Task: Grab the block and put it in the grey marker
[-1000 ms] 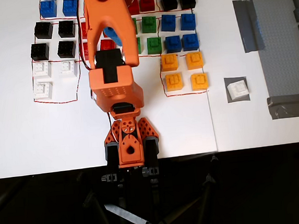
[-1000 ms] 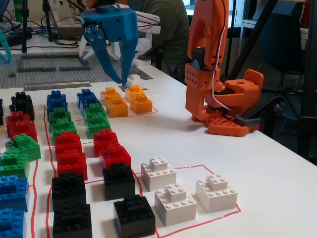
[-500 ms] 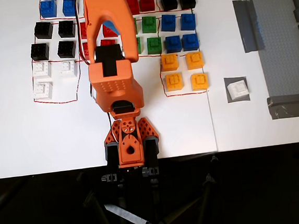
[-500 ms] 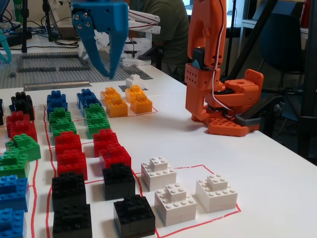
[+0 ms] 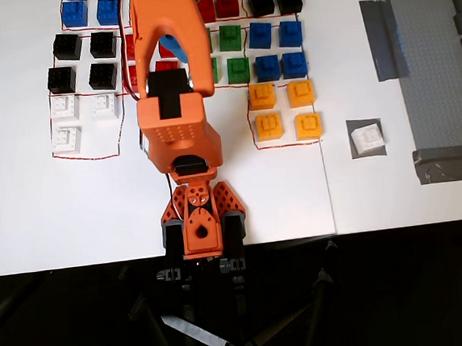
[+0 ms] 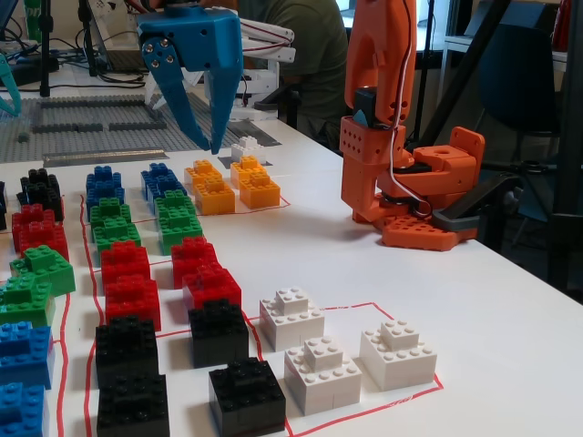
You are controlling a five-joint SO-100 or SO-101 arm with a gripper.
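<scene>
The white block (image 5: 368, 137) sits on the grey marker (image 5: 352, 128) at the right of the white table in the overhead view. In the fixed view the block (image 6: 246, 148) shows just behind the orange-yellow bricks (image 6: 228, 187). My blue gripper (image 6: 209, 147) hangs shut and empty above the table, left of and in front of the block, clear of it. In the overhead view the gripper is almost wholly hidden under the orange arm (image 5: 173, 81); only a blue sliver shows.
Rows of blue, black, red, green and orange-yellow bricks (image 5: 283, 108) fill red-outlined fields. Three more white bricks (image 5: 63, 107) lie at the left. Long grey tape strips (image 5: 385, 38) and a grey baseplate (image 5: 439, 57) are at the right. A person sits behind the table (image 6: 310, 45).
</scene>
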